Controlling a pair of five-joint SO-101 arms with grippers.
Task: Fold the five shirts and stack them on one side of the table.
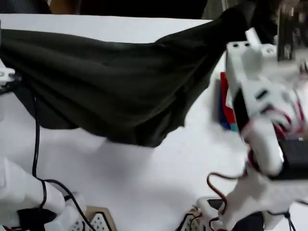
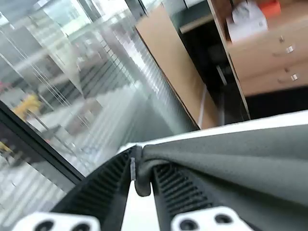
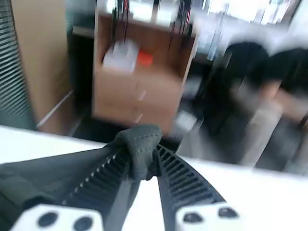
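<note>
left claw (image 2: pixel 140 166) grips dark shirt (image 1: pixel 110 82) | right claw (image 3: pixel 142 161) grips opposite end

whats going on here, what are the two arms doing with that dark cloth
Both arms hold one dark shirt between them. The left gripper is shut on a bunched edge, the right gripper on another. The shirt hangs stretched over the white table, sagging in the middle, not yet folded. A red and blue item lies beside it on the table.
</note>
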